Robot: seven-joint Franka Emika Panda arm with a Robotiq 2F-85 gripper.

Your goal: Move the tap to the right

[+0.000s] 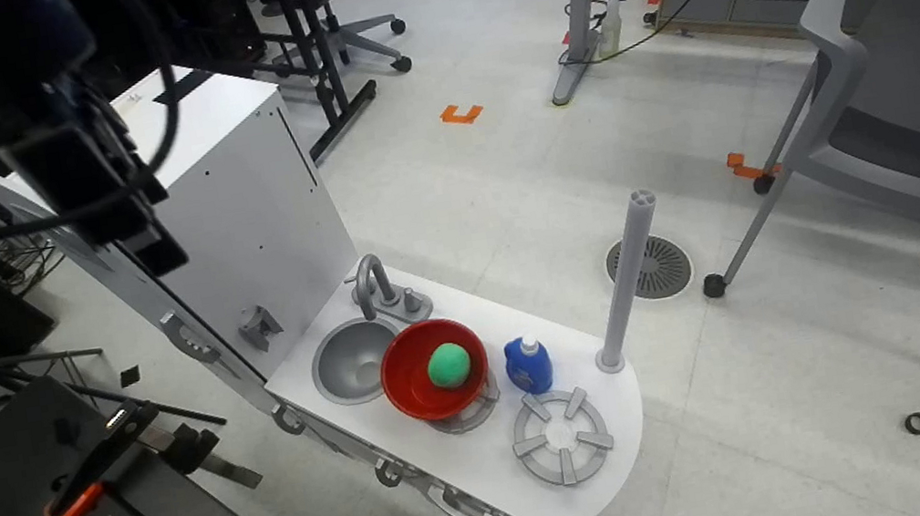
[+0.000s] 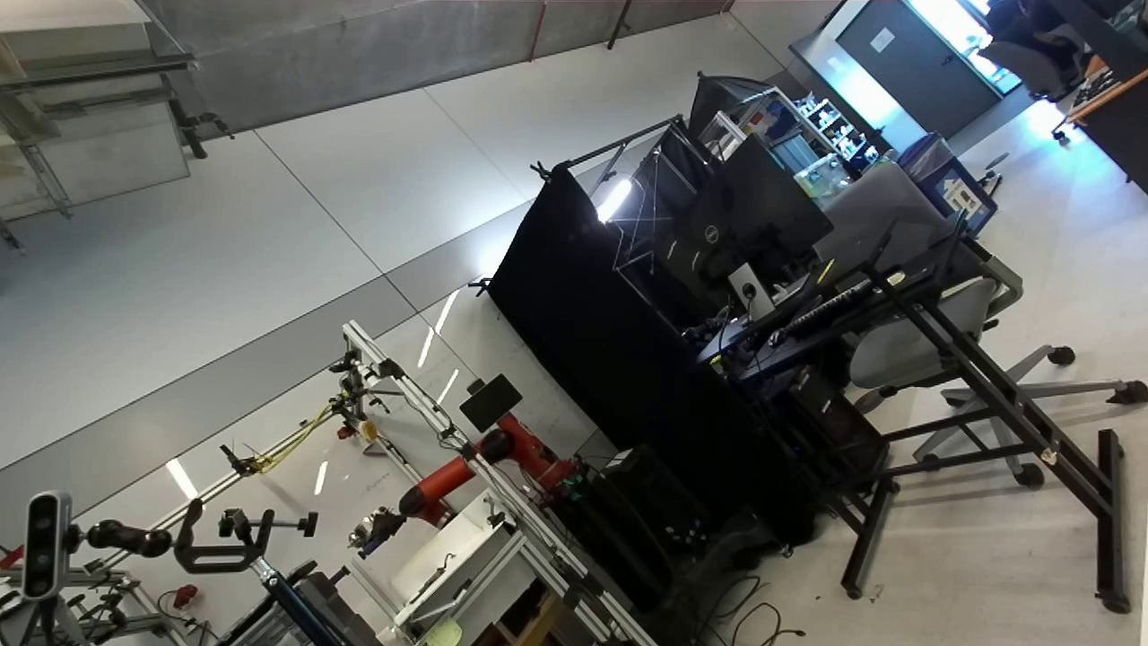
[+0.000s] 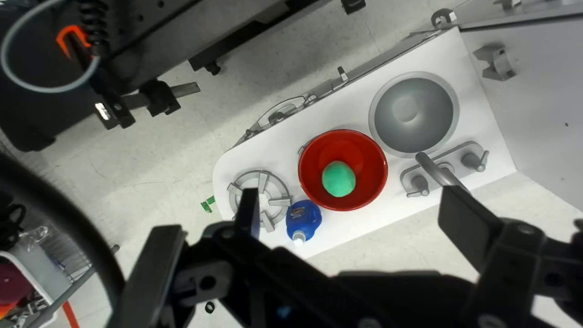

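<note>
Step in hand, by judgement: the approach; the tap [image 3: 439, 172] is not yet touched. Next move likely calls for lowering to its spout [image 3: 428, 163] and pushing it right. The tap stands on the counter [image 3: 337, 116] beside the sink [image 3: 428, 130], spout tip over its rim. The claw [image 3: 353, 212], spread wide, gripping nothing, faces down high above the counter.

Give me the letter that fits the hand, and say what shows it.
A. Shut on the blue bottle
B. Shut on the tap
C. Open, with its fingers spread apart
C: in the wrist view the hand has its fingers spread wide, and in an exterior view the tap stands beside the sink, apart from the hand.
</note>
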